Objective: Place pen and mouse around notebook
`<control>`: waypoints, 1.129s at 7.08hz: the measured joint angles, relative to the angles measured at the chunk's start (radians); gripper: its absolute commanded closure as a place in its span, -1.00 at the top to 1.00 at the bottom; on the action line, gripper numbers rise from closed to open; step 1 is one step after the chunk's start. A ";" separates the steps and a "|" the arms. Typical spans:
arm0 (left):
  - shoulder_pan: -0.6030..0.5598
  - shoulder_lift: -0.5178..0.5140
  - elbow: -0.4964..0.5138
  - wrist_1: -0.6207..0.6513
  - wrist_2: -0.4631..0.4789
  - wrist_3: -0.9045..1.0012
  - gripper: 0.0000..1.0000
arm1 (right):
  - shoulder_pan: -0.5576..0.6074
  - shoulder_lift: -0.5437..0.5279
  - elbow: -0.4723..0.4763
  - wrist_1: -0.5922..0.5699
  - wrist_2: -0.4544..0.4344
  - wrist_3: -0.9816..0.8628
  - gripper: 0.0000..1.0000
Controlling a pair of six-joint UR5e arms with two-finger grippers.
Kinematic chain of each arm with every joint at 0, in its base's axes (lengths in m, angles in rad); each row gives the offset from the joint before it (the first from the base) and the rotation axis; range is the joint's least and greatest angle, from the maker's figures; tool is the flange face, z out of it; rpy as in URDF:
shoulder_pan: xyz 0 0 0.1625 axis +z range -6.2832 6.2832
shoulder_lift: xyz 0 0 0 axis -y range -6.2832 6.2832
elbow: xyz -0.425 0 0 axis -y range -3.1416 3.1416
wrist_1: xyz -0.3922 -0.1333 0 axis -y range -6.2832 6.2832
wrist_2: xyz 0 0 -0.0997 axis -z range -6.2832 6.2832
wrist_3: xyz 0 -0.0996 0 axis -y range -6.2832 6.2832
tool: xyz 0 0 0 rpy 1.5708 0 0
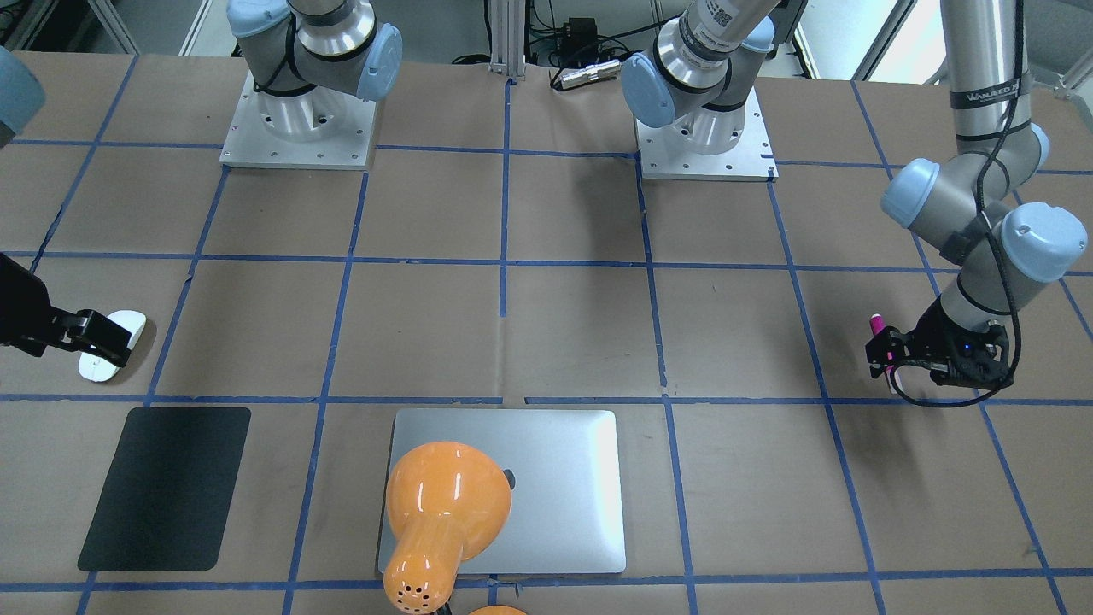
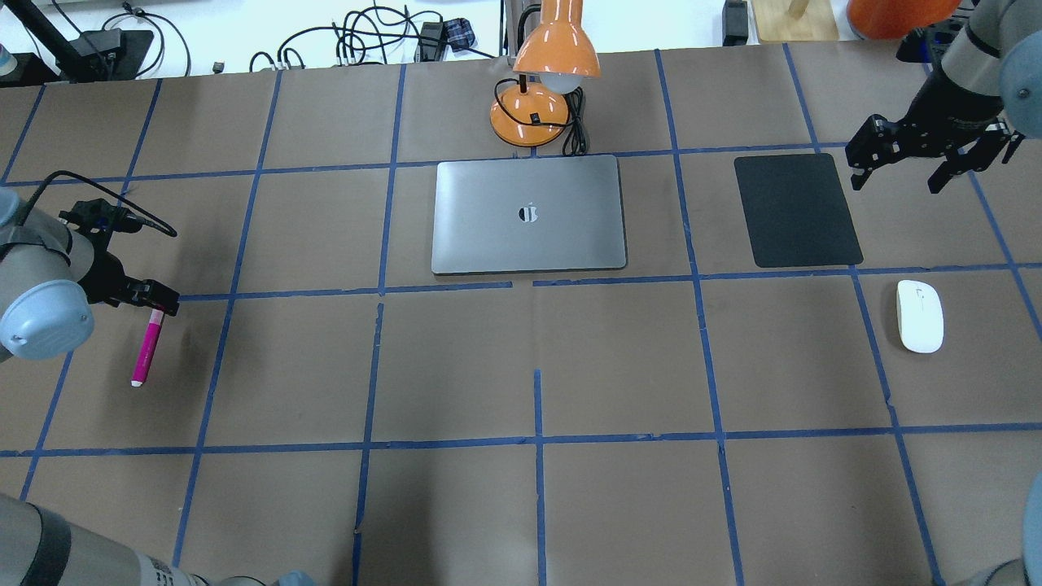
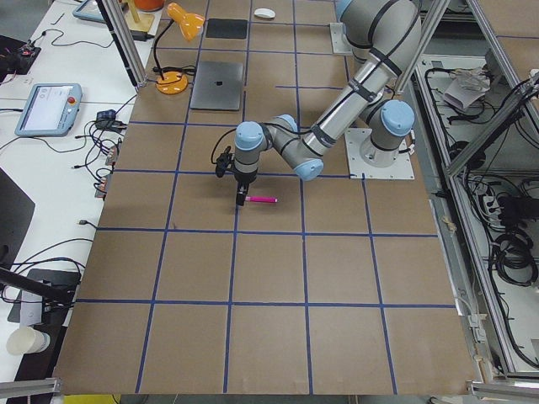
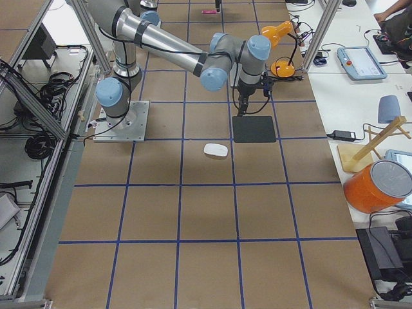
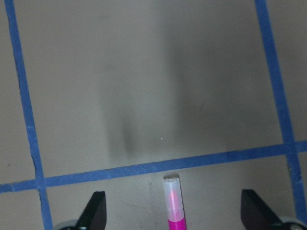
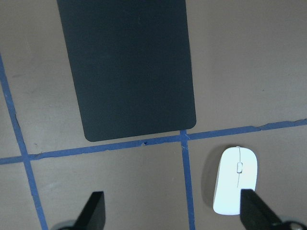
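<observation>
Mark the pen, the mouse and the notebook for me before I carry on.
pen (image 2: pixel 146 348), overhead exterior view, middle of its magenta barrel.
mouse (image 2: pixel 920 316), overhead exterior view, centre of its white top.
notebook (image 2: pixel 529 213), overhead exterior view, the dark logo at the centre of its silver lid.

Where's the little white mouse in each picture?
Front-facing: the mouse is far left, above the black mat.
Overhead: right side, below the mat.
Exterior left: top edge.
Exterior right: centre, lower-left of the mat.
Left wrist: not in it.
Right wrist: bottom right.
Landmark: the black mat beside it.
</observation>
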 measured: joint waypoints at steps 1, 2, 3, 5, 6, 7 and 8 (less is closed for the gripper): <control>0.003 -0.008 -0.007 0.007 0.001 -0.001 -0.29 | -0.003 0.007 0.002 -0.009 -0.001 -0.013 1.00; 0.004 -0.011 -0.011 0.009 0.001 -0.001 -0.59 | -0.006 0.013 0.003 -0.013 -0.001 -0.019 1.00; 0.005 -0.011 -0.017 0.010 0.001 -0.001 -0.93 | -0.011 0.020 0.005 -0.018 -0.002 -0.021 1.00; 0.006 -0.011 -0.030 0.013 0.000 -0.005 -1.00 | -0.051 0.049 0.008 -0.027 -0.004 -0.056 1.00; 0.006 -0.010 -0.031 0.012 0.000 -0.007 -1.00 | -0.069 0.071 0.015 -0.033 -0.004 -0.078 1.00; 0.006 -0.010 -0.030 0.011 0.000 -0.012 -1.00 | -0.081 0.094 0.027 -0.057 -0.012 -0.092 1.00; 0.006 -0.007 -0.028 0.010 -0.001 -0.025 -1.00 | -0.088 0.117 0.044 -0.100 -0.035 -0.102 1.00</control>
